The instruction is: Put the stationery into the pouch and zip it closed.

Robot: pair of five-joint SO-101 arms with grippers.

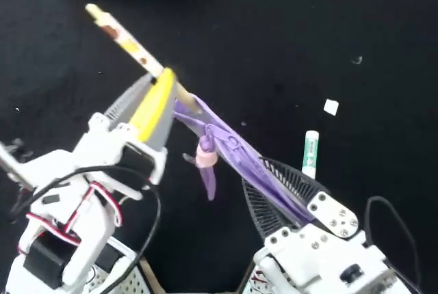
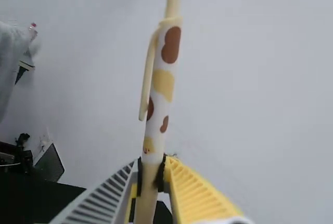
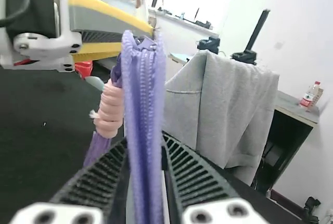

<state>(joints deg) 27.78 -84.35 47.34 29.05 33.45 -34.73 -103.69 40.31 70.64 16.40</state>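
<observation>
At ten o'clock, well above the black table (image 1: 274, 34), the left gripper (image 1: 161, 78) (image 2: 151, 174) has its yellow and grey fingers pinched tight on a cream pen (image 1: 126, 41) (image 2: 161, 78) with brown and yellow spots. The pen's clip end points out toward ten o'clock. From five o'clock, the right gripper (image 1: 274, 181) (image 3: 145, 151) has its black ribbed fingers clamped on a purple pouch (image 1: 226, 140) (image 3: 143, 104). The pouch is lifted off the table and stretches toward ten o'clock until its far end meets the pen's lower end, just beside the left gripper's fingers. Whether the pen's tip sits inside the pouch mouth cannot be told, nor whether anything else is in the pouch. A pink coiled charm (image 1: 205, 155) (image 3: 109, 109) hangs from the pouch near its middle. On the table at three o'clock, apart from the pouch, lies a white and green glue stick (image 1: 310, 154). A small white eraser (image 1: 331, 107) lies just beyond it, toward two o'clock.
</observation>
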